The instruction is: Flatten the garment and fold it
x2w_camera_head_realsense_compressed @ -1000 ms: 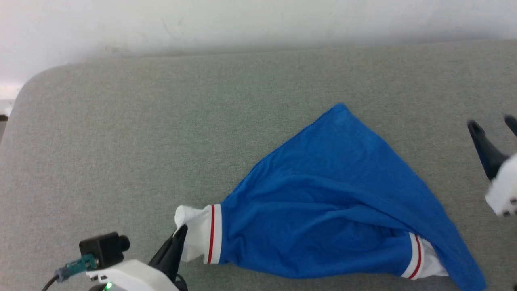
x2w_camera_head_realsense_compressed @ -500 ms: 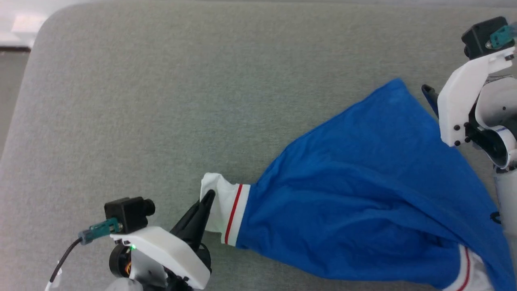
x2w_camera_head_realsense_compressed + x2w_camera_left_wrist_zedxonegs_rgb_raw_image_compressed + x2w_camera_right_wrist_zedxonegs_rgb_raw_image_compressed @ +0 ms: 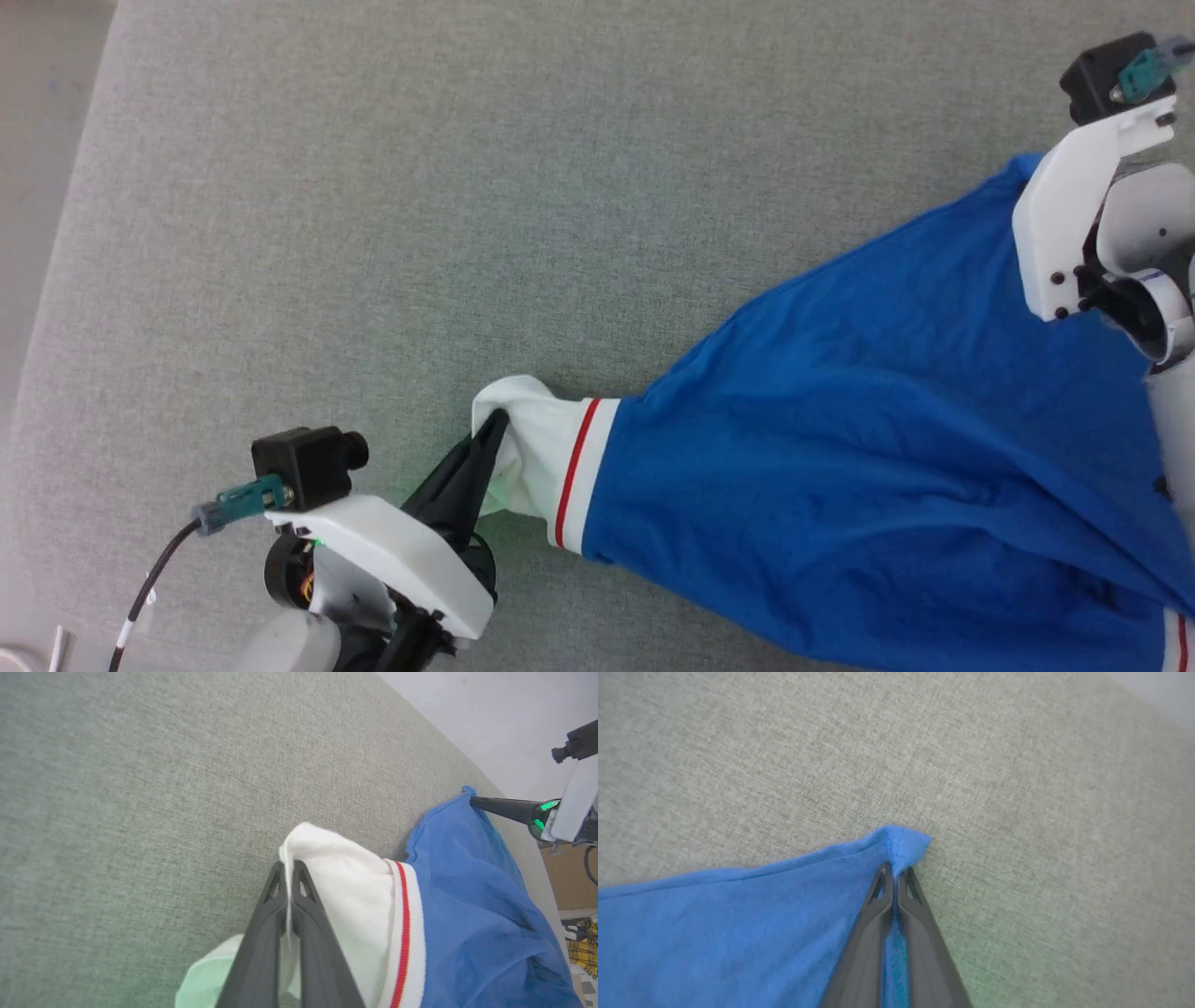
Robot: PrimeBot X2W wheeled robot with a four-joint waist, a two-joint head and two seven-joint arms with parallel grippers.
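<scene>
Now the right end effector has clamped a corner of the shirt; the left end effector pinches the sleeve. Pull apart evenly, staying low.

Your royal-blue T-shirt with white, red-striped sleeves runs off the head view's right and bottom edges. Its second sleeve is clipped at the lower right corner. At upper right, the white wrist housing hides the right pincer fingers from you.

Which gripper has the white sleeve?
The left gripper, shut on the white sleeve of the garment. The right gripper pinches a plain blue corner instead.
</scene>
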